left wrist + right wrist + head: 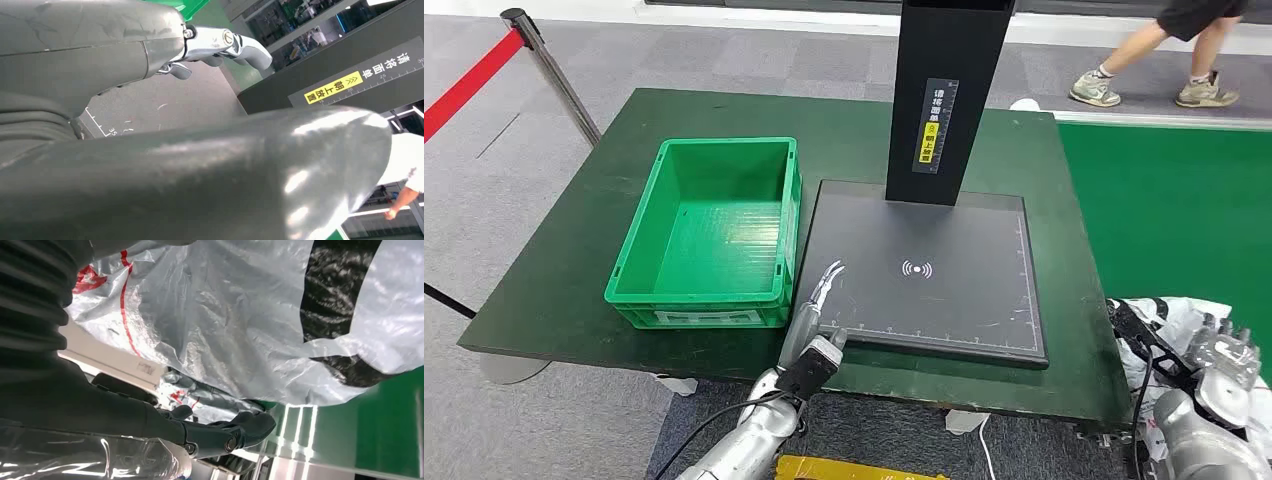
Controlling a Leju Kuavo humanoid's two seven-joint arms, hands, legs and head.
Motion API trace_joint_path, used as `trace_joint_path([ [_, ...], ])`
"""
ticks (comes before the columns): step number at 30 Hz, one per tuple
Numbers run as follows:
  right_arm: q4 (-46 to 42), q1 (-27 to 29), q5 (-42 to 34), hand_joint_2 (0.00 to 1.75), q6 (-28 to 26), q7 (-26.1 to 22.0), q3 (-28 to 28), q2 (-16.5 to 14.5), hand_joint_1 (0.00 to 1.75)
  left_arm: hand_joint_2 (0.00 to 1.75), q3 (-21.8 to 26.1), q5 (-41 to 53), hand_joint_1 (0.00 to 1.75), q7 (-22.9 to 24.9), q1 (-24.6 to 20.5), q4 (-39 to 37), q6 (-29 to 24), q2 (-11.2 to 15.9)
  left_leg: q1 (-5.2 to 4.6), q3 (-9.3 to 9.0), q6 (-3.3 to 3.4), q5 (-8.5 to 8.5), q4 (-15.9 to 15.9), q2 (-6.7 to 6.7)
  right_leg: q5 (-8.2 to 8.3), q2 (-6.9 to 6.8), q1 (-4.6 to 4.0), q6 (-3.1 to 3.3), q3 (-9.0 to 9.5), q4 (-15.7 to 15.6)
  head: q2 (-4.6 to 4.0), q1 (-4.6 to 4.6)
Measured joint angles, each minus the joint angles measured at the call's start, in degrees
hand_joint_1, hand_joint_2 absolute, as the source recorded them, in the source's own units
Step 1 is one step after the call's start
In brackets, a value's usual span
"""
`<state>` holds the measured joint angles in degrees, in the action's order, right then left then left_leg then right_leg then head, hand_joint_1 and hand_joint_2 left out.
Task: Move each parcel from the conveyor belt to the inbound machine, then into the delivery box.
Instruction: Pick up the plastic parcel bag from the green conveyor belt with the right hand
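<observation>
We note the green delivery box (709, 235) left of centre in the head view, nothing visible inside it, sitting on the dark table (574, 260) just beside the black inbound machine (924, 275). Our left hand (821, 300) rests at the machine plate's lower-left corner, fingers open, holding nothing. Lower right, our right hand (1224, 365) lies against a grey-and-black plastic parcel (1184, 315); whether its fingers (250, 425) are clamped on the parcel we cannot tell.
</observation>
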<state>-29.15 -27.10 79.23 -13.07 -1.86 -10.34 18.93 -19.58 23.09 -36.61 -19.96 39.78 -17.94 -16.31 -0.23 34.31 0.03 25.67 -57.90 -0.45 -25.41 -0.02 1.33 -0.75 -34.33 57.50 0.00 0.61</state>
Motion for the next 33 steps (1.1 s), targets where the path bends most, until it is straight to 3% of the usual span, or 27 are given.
trace_joint_path([
  [13,1.2,0.2,-11.8,1.75,7.0,-8.1,-0.1,-0.7,0.0,0.0,0.0,0.6,0.0,0.1,0.2,0.0,0.1,0.2,0.04,-0.12,0.0,0.01,0.0,0.09,0.0,0.14,-0.05,0.0,0.04,0.0,0.0,0.0],
  [20,1.5,0.3,-15.3,1.75,9.9,-9.8,-0.6,-0.8,0.0,0.0,0.0,0.6,0.0,0.1,0.5,0.0,0.1,0.4,0.07,-0.2,0.0,0.02,0.0,0.11,0.0,0.14,-0.13,0.01,0.11,0.0,0.0,-0.01],
  [21,1.5,0.3,-15.7,1.75,10.5,-10.1,-0.6,-0.8,0.07,0.0,0.0,0.6,0.0,0.1,0.5,0.0,0.1,0.4,0.07,-0.21,0.0,0.02,0.0,0.11,0.0,0.14,-0.14,0.01,0.12,0.0,0.0,-0.01],
  [25,1.5,0.6,-17.2,1.75,12.7,-11.4,-0.6,-0.9,1.75,0.0,0.0,0.7,0.0,0.1,0.6,0.1,0.0,0.6,0.08,-0.29,-0.03,0.04,0.0,0.15,0.0,0.18,-0.17,0.01,0.19,0.0,0.0,-0.01],
  [33,0.5,1.3,-19.2,1.75,13.5,-12.5,-0.6,-0.9,1.75,0.0,0.1,1.2,0.0,0.1,0.7,0.2,-0.1,1.1,0.2,-0.48,-0.1,0.14,0.0,0.2,-0.01,0.24,-0.22,0.02,0.4,-0.1,0.0,-0.01],
])
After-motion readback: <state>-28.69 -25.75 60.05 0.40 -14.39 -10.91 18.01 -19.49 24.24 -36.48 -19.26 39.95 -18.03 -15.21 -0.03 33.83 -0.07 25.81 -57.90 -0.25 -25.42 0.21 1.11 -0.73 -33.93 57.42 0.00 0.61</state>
